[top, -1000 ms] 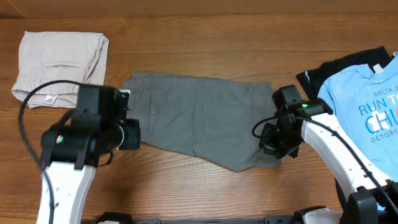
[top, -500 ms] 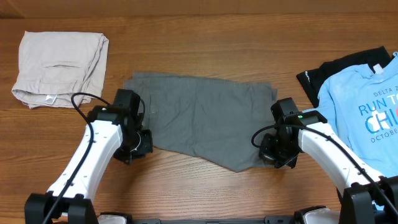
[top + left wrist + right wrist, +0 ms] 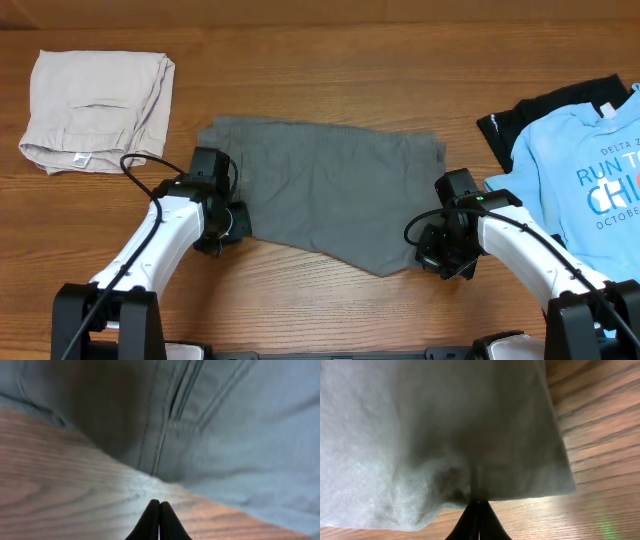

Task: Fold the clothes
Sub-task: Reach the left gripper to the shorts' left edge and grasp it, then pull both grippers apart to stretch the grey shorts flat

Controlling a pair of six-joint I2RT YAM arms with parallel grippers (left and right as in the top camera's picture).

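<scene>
wood-grain tabletop (image 3: 330, 60) under everything; at the bottom centre of the left wrist view the left gripper (image 3: 159, 506) has its two fingers pressed flat together with nothing between them, the tips on bare wood just short of the edge of the grey shorts (image 3: 320, 190); at the bottom centre of the right wrist view the right gripper (image 3: 479, 505) is closed as well, its tips right at the hem, where the cloth puckers into a small gather, so it looks to be pinching fabric, though the contact itself is hidden.

outward from there: the shorts lie spread flat at the centre of the overhead frame, unfolded, and have not shifted over the last second; the left arm has come down to the garment's lower-left corner, while the right has only settled a little at the lower-right corner.

judgement: both ends are now addressed but only one seems held; the left side needs a grip before any fold can be lifted; folded beige shorts (image 3: 95, 100) sit upper left, a light blue printed t-shirt (image 3: 590, 170) far right.
</scene>
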